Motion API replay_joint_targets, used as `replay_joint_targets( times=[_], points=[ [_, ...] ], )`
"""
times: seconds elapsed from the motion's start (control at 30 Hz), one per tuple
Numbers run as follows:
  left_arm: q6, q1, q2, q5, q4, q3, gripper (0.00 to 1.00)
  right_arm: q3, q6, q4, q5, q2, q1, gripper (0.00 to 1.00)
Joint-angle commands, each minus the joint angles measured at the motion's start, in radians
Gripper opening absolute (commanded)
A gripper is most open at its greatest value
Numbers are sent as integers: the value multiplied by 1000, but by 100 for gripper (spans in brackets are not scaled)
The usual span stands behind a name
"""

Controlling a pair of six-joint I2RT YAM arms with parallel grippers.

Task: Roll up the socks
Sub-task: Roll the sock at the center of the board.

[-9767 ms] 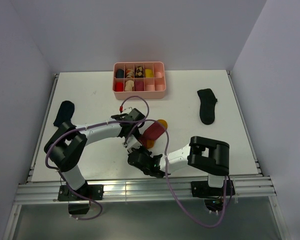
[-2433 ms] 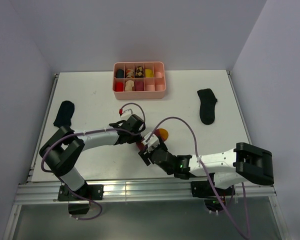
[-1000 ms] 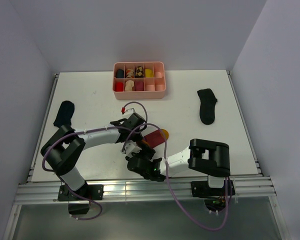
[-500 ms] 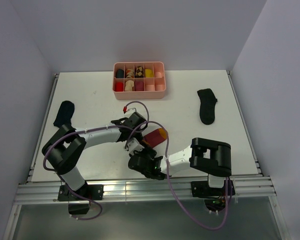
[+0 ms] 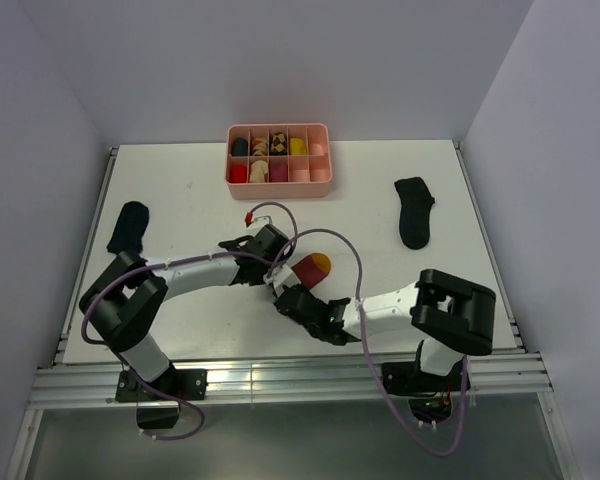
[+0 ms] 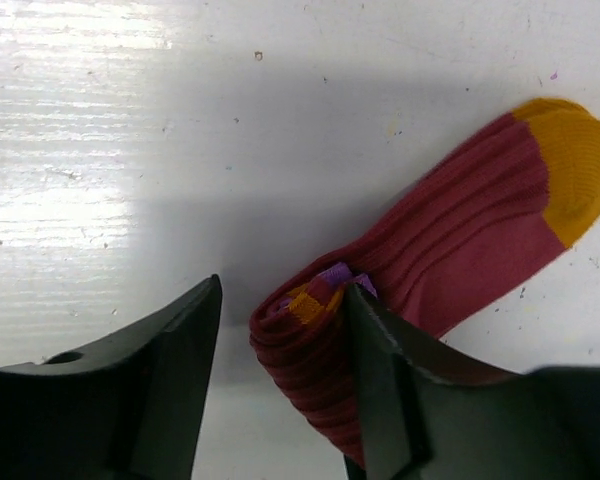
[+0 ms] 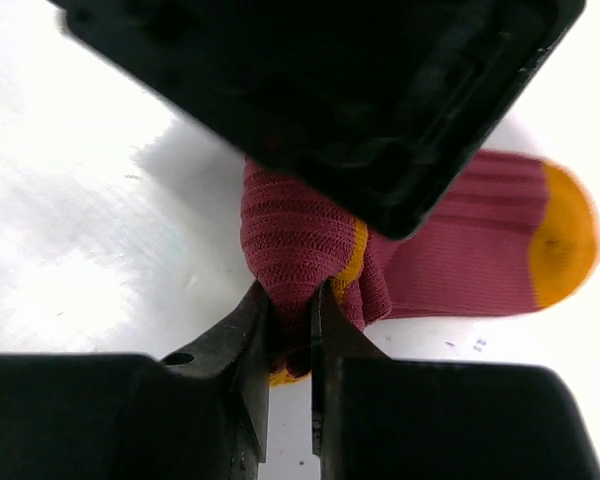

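Note:
The maroon sock lies mid-table, partly rolled, its orange toe pointing right. In the left wrist view the rolled end sits between the jaws of my left gripper, which is open: the right finger touches the roll and the left finger stands apart. My right gripper is shut on the rolled end of that sock from the near side. From above, both grippers meet at the sock's left end. One black sock lies at the far left, another at the right.
A pink divided tray holding several rolled socks stands at the back centre. The left gripper's black body fills the top of the right wrist view, close above the roll. Purple cables loop over both arms.
My left gripper has opened off the roll. My right gripper has moved up to the rolled end and shut on it, its elbow swinging out to the right.

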Motion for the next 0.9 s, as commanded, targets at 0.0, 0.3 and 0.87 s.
replay_joint_targets(
  times=[0.0, 0.3, 0.87],
  points=[
    [-17, -14, -77, -6, -49, -21, 59, -50, 81, 11, -338, -58, -82, 0],
    [-204, 47, -333, -131, -11, -158, 72, -33, 192, 16, -841, -72, -303, 0],
    [-352, 63, -495, -26, 284, -485, 71, 171, 310, -58, -1323, 178, -549, 0]
  ],
)
